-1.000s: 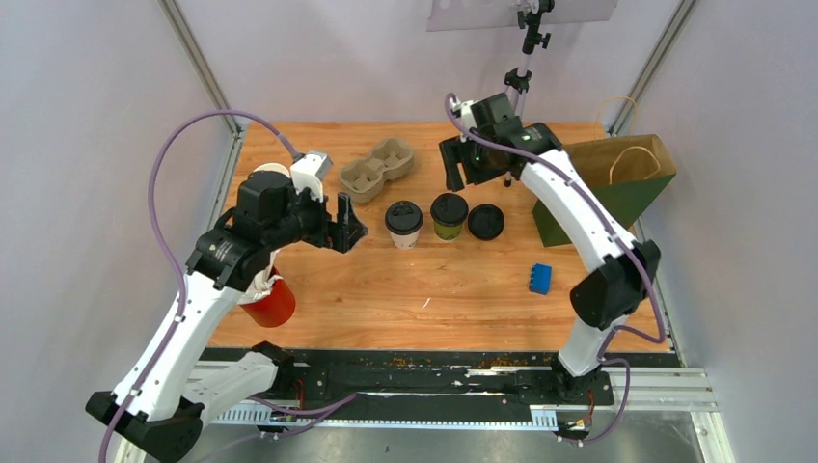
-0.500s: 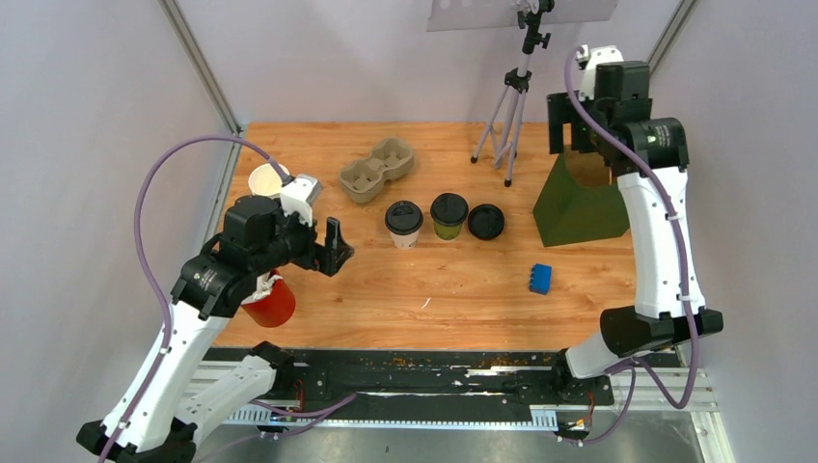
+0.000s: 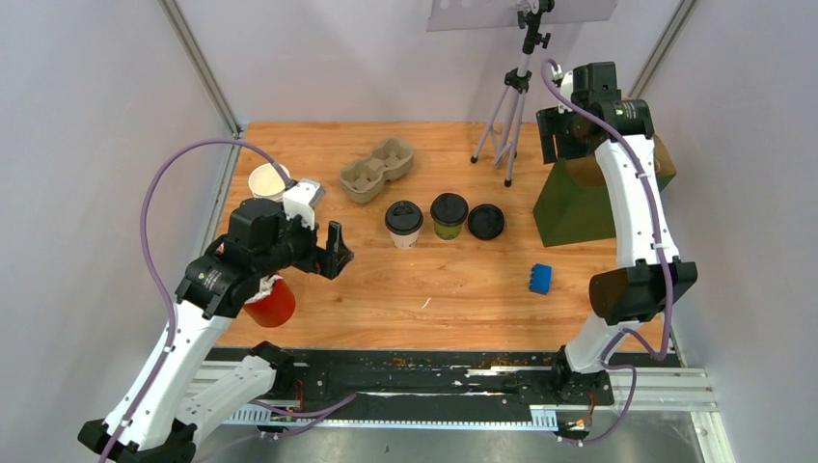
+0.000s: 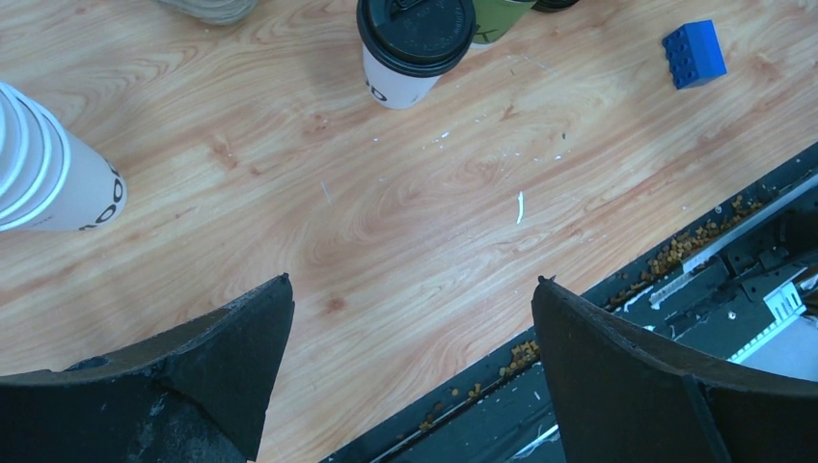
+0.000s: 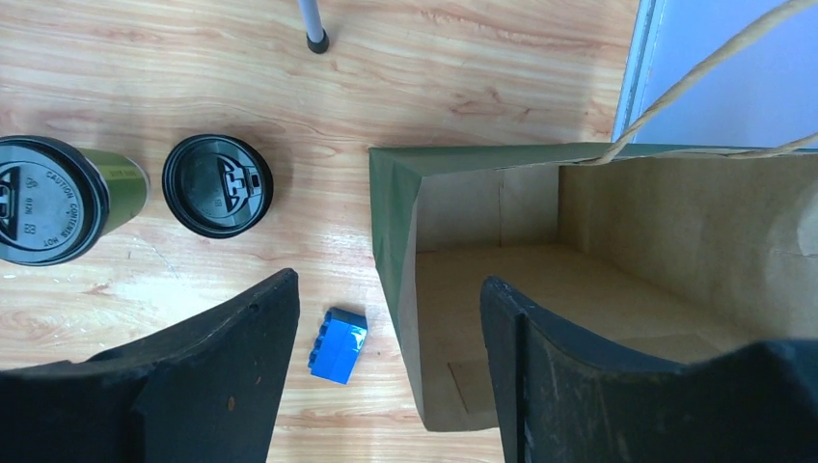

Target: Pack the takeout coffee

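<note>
Swung over from mid-counter, our right gripper (image 5: 386,282) hangs released above the green bag (image 3: 569,207), left gripper (image 4: 413,281) released too, so we should lift the white cup (image 3: 403,224) and olive cup (image 3: 449,215) off the counter (image 3: 463,289) upright, gripping their sides.

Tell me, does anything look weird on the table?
Yes. A black lid lies flat beside the green cup with no cup under it, and a blue toy brick sits near the bag.
</note>
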### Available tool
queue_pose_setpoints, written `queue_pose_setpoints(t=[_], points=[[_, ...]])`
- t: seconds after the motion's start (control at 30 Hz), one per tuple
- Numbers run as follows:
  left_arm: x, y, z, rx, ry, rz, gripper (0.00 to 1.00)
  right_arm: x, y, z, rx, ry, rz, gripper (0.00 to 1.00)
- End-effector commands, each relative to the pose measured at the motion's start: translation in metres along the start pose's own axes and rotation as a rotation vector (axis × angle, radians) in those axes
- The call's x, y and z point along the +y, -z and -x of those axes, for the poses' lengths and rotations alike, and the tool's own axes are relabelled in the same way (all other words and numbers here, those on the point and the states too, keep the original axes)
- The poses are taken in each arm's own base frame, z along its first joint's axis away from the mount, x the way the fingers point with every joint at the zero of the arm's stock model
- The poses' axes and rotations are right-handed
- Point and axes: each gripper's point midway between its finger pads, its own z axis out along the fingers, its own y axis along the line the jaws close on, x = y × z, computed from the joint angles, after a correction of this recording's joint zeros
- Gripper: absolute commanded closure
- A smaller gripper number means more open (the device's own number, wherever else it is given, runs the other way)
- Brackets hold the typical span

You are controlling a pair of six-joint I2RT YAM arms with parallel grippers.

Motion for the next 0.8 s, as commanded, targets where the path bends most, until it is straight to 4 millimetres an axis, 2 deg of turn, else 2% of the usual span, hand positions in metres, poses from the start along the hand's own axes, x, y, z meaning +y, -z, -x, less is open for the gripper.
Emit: queue_pose_setpoints(t=[0.0, 0.07, 0.5, 0.63, 0.77], points=[[0.004, 0.006, 0.01, -0.042, -0.022, 0.031, 0.0, -0.008, -0.003, -0.006, 0.028, 0.014, -0.034, 0.33], [0.007, 0.007, 0.012, -0.045, -0.03, 0.047, 0.0, -0.009, -0.012, -0.014, 0.058, 0.024, -0.046, 0.34], [0.011, 0.006, 0.013, -0.036, -0.047, 0.065, 0.0, -0.004, -0.03, -0.021, 0.091, 0.019, 0.017, 0.54], [0.011, 0.006, 0.014, -0.037, -0.051, 0.066, 0.0, -0.008, -0.033, -0.025, 0.106, 0.003, 0.015, 0.6], [0.012, 0.006, 0.016, -0.038, -0.057, 0.07, 0.0, -0.013, -0.025, -0.021, 0.088, 0.0, -0.002, 0.83]])
